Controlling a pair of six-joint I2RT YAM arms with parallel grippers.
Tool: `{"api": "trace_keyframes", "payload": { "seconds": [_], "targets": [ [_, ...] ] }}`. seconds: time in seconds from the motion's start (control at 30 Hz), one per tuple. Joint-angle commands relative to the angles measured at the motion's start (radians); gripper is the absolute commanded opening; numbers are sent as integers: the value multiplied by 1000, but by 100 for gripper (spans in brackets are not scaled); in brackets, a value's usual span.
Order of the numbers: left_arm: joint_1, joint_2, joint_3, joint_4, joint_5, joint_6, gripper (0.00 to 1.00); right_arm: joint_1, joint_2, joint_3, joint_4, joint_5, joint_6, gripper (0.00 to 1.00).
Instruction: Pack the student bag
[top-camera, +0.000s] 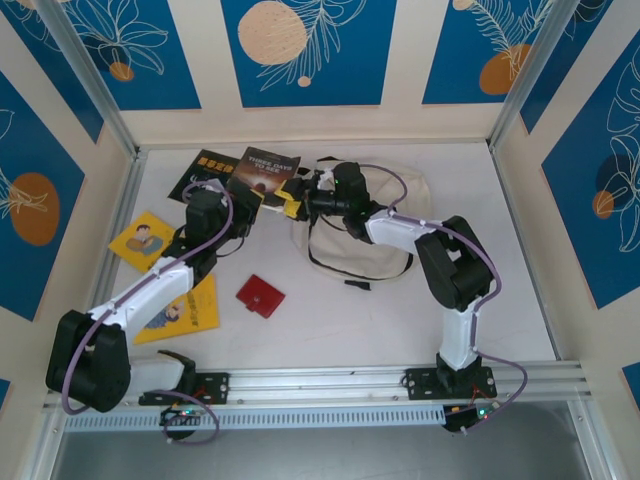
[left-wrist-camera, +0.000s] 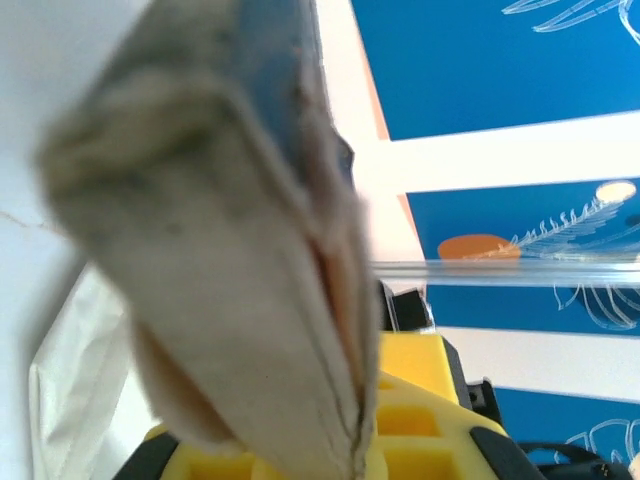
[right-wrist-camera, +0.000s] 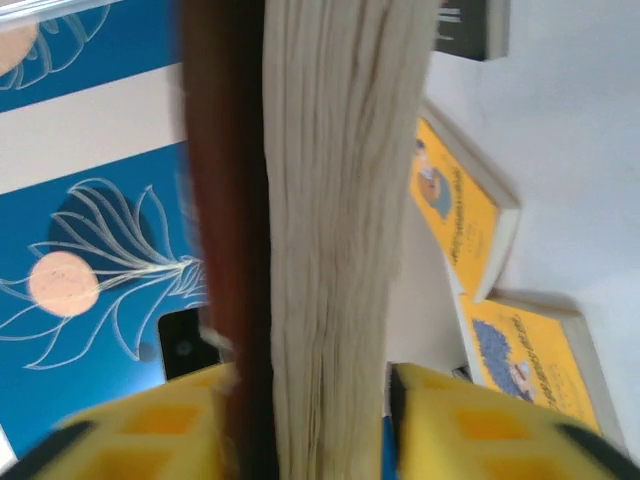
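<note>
The student bag (top-camera: 350, 255) lies cream and limp at the table's middle right, partly under my right arm; its fabric also shows low on the left in the left wrist view (left-wrist-camera: 70, 380). A dark-covered book (top-camera: 265, 172) is lifted just left of it. My left gripper (top-camera: 245, 203) is shut on the book (left-wrist-camera: 230, 250), whose page edge rises out of the yellow jaws (left-wrist-camera: 310, 440). My right gripper (top-camera: 293, 203) stands open around the same book (right-wrist-camera: 335, 200): its left finger (right-wrist-camera: 160, 430) is against the cover, and a gap shows beside the right finger (right-wrist-camera: 480, 420).
A black book with yellow lettering (top-camera: 205, 165) lies at the back left. Two yellow books (top-camera: 145, 240) (top-camera: 185, 305) lie on the left side of the table, and they also show in the right wrist view (right-wrist-camera: 455, 210) (right-wrist-camera: 530, 365). A small red case (top-camera: 260, 295) lies near the centre front.
</note>
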Motion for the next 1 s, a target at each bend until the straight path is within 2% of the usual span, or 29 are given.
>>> {"api": "trace_keyframes", "payload": {
  "seconds": [0.0, 0.1, 0.23, 0.3, 0.4, 0.47, 0.6, 0.7, 0.97],
  "targets": [
    [-4, -35, 15, -41, -39, 65, 0, -6, -112, -10, -260, 10, -259, 61],
    [-2, -46, 28, -156, -37, 134, 0, -24, -175, 9, -595, 100, -529, 72],
    [2, -63, 35, -283, -26, 237, 0, -27, -227, 57, -992, 313, -916, 74],
    [4, -76, 36, -327, -13, 292, 0, -29, -235, 77, -1140, 407, -1117, 74],
    [4, -97, 49, -392, -7, 365, 0, -29, -233, 84, -1279, 555, -1302, 74],
    [6, -112, 60, -432, -13, 407, 0, -38, -223, 74, -1311, 559, -1379, 74],
    [6, -138, 88, -492, -31, 465, 0, -54, -175, 97, -1354, 387, -1481, 71],
    [5, -146, 98, -511, -28, 485, 0, -52, -148, 106, -1356, 313, -1483, 71],
    [6, -144, 91, -507, -8, 494, 0, -47, -56, 142, -1376, 340, -1477, 71]
  ]
}}
